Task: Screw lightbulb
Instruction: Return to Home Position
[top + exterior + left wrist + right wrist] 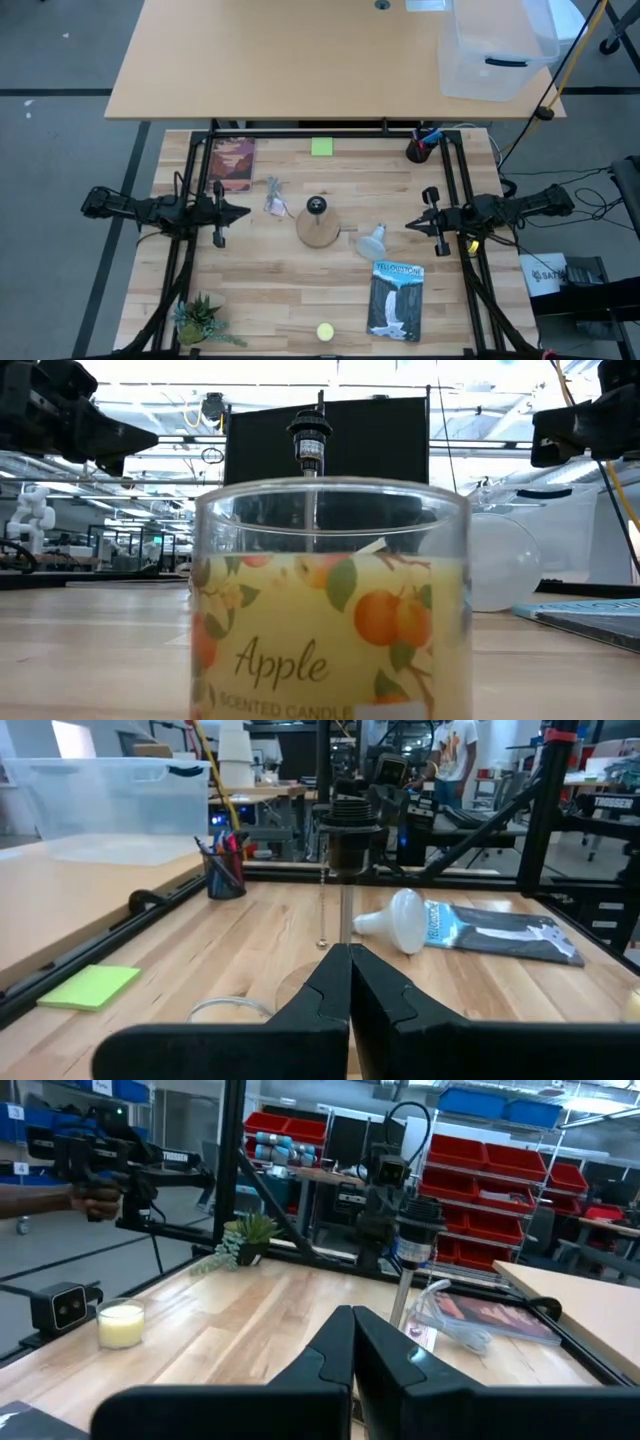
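I see the white-domed lightbulb (372,241) with its grey tapered neck lying on its side on the pale wooden table (270,290). Nothing holds it. It is just right of the round wooden disc base (318,228) and apart from the black socket (309,435) standing on that base's thin stem. On the near-right side of the bulb lies a flat blue waterfall booklet (395,300) headed "Yellowstone". At the near edge a clear glass candle jar (330,620) holds pale yellow wax; its label, printed with oranges and leaves, reads "Apple" over "Scented Candle". In the far right corner a small black cup (225,877) holds a bunch of pens. On the separate table beyond sits a clear plastic bin (495,50), and I cannot tell what is in it. A lime-green sticky note (321,147) and a reddish-brown book (232,163) lie along the far edge; I cannot read the book's cover. My left gripper (350,952) hangs at the left side, well apart from the bulb, with its fingers pressed together on nothing. My right gripper (352,1312) hangs at the right side, likewise closed and empty.
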### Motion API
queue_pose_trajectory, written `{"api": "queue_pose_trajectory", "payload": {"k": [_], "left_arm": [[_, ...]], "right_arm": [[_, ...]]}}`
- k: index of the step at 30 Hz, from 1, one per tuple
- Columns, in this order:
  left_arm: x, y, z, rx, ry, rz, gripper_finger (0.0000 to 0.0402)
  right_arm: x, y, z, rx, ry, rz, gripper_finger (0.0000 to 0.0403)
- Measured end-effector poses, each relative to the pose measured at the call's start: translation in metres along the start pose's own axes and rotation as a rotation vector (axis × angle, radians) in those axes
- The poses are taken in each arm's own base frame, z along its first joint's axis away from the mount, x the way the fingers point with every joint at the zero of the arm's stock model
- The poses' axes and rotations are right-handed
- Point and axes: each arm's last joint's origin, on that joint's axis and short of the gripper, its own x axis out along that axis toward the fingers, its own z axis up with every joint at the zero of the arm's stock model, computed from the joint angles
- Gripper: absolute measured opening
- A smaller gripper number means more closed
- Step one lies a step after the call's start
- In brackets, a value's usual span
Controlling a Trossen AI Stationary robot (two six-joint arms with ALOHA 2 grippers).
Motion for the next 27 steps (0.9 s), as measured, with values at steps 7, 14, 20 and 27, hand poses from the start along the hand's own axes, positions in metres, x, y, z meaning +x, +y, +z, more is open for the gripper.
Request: {"api": "queue_pose_trajectory", "payload": {"k": [7, 14, 20, 27], "left_arm": [[0.0, 0.0005, -0.0001, 0.0, 0.0, 0.019, 0.0], [0.0, 0.0006, -0.0001, 0.001, 0.001, 0.02, 0.0], [0.0, 0.0006, -0.0001, 0.002, 0.001, 0.022, 0.0], [0.0, 0.0006, -0.0001, 0.002, 0.001, 0.023, 0.0]], "right_arm": [[0.0, 0.0, 0.0, -0.009, -0.001, 0.001, 0.0], [0.0, -0.0001, 0.0003, 0.017, -0.002, -0.002, 0.0001], [0.0, -0.0001, 0.0003, 0.019, -0.002, -0.001, 0.0003], [0.0, -0.0001, 0.0003, 0.019, -0.002, -0.001, 0.0003]]}}
